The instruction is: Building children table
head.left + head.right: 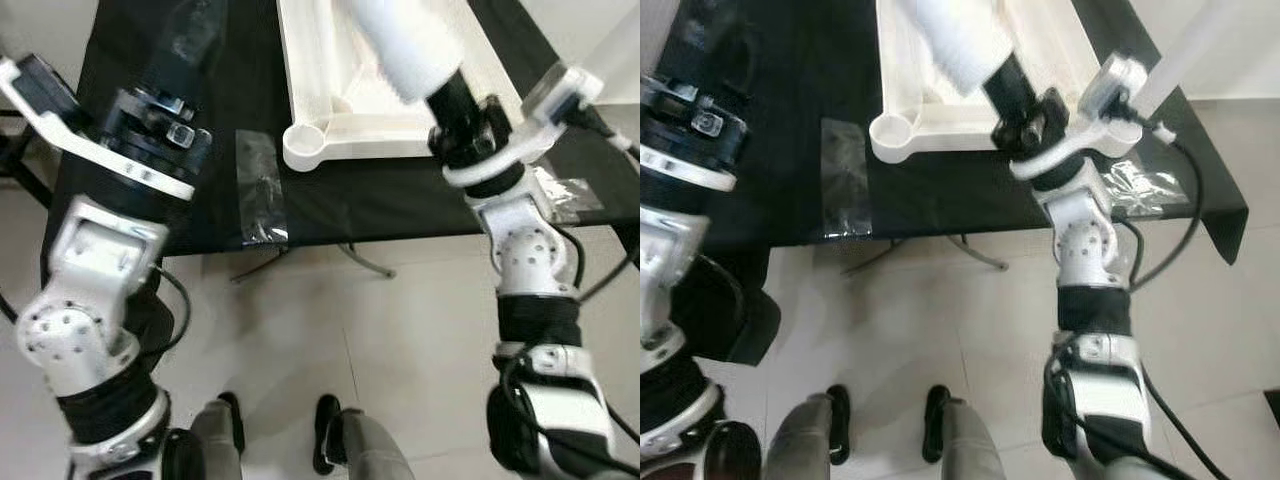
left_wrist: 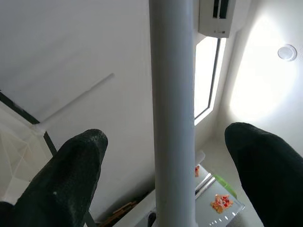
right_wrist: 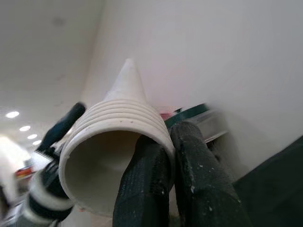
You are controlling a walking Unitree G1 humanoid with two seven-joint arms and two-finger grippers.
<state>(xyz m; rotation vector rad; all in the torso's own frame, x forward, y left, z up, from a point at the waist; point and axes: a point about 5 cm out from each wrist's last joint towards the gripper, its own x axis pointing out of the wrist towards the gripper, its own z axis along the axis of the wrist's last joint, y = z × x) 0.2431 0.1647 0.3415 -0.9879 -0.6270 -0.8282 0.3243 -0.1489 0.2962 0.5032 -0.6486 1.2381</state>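
Observation:
A white plastic tabletop (image 1: pixel 300 60) lies upside down on a black table (image 1: pixel 200 200), its round corner socket (image 1: pixel 305 146) facing me. My right gripper (image 1: pixel 458 100) is raised over that near edge and is shut on the rim of a white hollow table leg (image 1: pixel 405 45). The right wrist view shows its fingers (image 3: pixel 147 175) pinching the ribbed mouth of the leg (image 3: pixel 118 137). My left gripper (image 2: pixel 170 146) points upward at the left of the tabletop and is open. A white pole (image 2: pixel 173 94) runs between its fingers, which stay clear of it.
Strips of clear tape (image 1: pixel 262 190) lie on the black table near its front edge, with another strip (image 1: pixel 565 195) at the right. A white tube (image 1: pixel 620 50) rises at the far right. Below me, two grey legs with black feet (image 1: pixel 330 430) stand on the pale tiled floor.

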